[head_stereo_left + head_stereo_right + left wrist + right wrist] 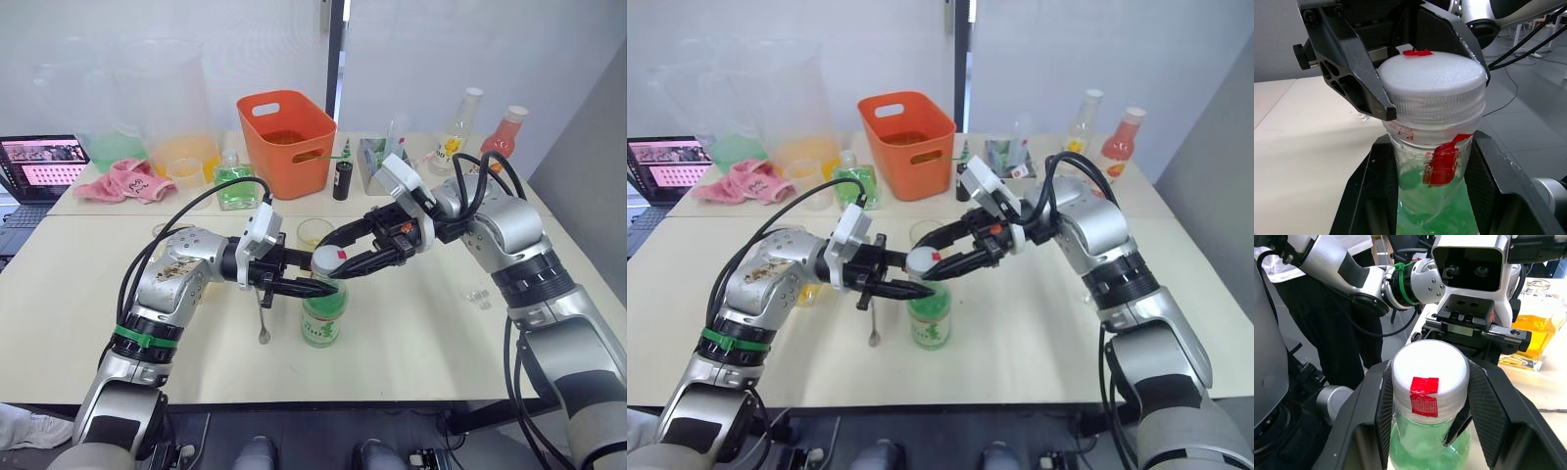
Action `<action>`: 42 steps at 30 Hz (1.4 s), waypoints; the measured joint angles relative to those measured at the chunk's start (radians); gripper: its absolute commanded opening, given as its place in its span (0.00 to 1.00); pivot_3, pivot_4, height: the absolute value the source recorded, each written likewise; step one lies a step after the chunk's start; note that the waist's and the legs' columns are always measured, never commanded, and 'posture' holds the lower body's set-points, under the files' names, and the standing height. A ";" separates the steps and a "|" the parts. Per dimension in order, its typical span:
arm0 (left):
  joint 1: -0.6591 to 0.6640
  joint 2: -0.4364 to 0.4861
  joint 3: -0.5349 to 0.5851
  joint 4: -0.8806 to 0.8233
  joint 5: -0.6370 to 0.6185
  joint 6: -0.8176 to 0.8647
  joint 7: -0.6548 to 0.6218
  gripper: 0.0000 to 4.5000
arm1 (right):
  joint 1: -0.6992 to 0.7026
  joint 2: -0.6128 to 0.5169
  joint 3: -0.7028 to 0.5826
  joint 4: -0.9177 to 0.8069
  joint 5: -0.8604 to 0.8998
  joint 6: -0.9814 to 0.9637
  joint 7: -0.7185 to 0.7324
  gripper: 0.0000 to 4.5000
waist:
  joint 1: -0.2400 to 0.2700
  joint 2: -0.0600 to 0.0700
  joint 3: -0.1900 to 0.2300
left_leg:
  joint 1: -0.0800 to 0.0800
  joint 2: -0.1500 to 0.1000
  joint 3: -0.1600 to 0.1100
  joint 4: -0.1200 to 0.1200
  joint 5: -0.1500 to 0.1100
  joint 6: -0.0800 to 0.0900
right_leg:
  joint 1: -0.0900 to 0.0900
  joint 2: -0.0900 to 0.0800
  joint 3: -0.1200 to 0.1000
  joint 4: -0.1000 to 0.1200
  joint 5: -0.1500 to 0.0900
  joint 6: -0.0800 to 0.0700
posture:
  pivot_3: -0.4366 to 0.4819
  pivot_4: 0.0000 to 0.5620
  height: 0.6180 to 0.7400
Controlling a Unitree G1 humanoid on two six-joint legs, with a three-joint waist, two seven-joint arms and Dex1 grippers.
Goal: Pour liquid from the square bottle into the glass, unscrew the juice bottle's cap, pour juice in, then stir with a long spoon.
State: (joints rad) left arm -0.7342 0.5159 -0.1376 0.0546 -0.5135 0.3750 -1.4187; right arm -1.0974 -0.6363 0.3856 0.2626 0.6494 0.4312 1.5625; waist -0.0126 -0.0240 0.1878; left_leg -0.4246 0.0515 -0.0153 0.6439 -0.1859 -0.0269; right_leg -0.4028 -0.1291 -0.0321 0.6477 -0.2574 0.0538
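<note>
Juice bottle [321, 315] between both tools.

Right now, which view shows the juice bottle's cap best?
Right wrist view: white cap faces the camera, red tape visible, right gripper clamped on it. Left wrist view shows its ribbed side; the eye views show it small between both grippers.

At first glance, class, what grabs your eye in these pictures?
Both grippers meet at the green juice bottle standing near the table's front edge: the left gripper clamps its neck, the right gripper pinches its white cap. Behind, an orange bin stands out mid-table.
</note>
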 measured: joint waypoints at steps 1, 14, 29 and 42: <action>-0.001 -0.002 0.000 0.000 0.001 0.000 0.003 0.31 | 0.000 0.003 0.005 -0.001 0.000 0.007 0.001 0.76 | 0.000 0.000 0.000 | 0.000 0.000 0.000 0.000 0.000 0.000 | 0.000 0.000 0.000 0.000 0.000 0.000 | 0.48 0.27 0.99; -0.011 -0.020 -0.001 0.021 0.004 0.001 0.032 0.31 | 0.256 -0.052 -0.341 -0.436 0.072 0.337 -0.421 0.98 | 0.010 0.000 0.000 | -0.002 0.000 0.000 0.000 0.000 -0.001 | -0.001 0.000 0.001 0.000 0.000 0.000 | 0.48 0.27 0.99; -0.011 -0.039 -0.001 0.046 0.005 -0.015 0.054 0.31 | 0.524 0.040 -0.509 -1.011 0.331 0.665 -1.196 0.98 | 0.021 0.000 0.000 | 0.000 -0.001 0.000 0.001 0.001 0.000 | 0.001 0.000 0.002 0.000 0.000 0.000 | 0.48 0.27 0.99; -0.011 -0.039 -0.005 0.051 0.006 -0.030 0.040 0.31 | 0.524 0.040 -0.459 -1.007 0.336 0.668 -1.282 0.65 | 0.020 0.000 0.000 | 0.000 -0.001 0.000 0.001 0.001 0.000 | 0.000 0.000 0.002 0.000 0.000 0.000 | 0.48 0.27 0.99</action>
State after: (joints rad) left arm -0.7452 0.4772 -0.1426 0.1051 -0.5072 0.3452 -1.3783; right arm -0.5738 -0.5965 -0.0735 -0.7441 0.9852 1.0989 0.2810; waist 0.0074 -0.0241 0.1878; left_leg -0.4249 0.0509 -0.0152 0.6448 -0.1851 -0.0272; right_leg -0.4023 -0.1291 -0.0300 0.6475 -0.2572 0.0537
